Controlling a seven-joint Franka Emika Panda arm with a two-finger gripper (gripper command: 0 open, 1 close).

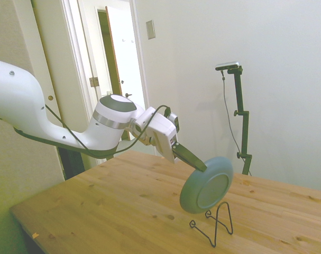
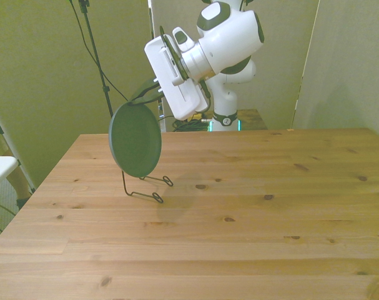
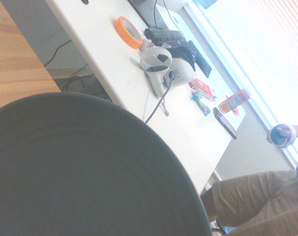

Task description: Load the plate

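The plate (image 1: 207, 185) is a round grey-green dish, held on edge and tilted above the table. My gripper (image 1: 194, 160) is shut on its upper rim, the dark fingers reaching down from the white hand. In the front view the plate (image 2: 135, 139) hangs at the left, under the gripper (image 2: 143, 98). Its lower edge is right at the thin black wire stand (image 1: 216, 225), which stands on the wood (image 2: 145, 187); I cannot tell whether they touch. The plate's dark face (image 3: 80, 172) fills much of the wrist view.
The wooden table (image 2: 251, 212) stretches wide to the front view's right of the stand. The wrist view shows a white desk (image 3: 114, 73) with clutter beyond the table, and a person's legs (image 3: 257, 201) and hand (image 3: 284, 133).
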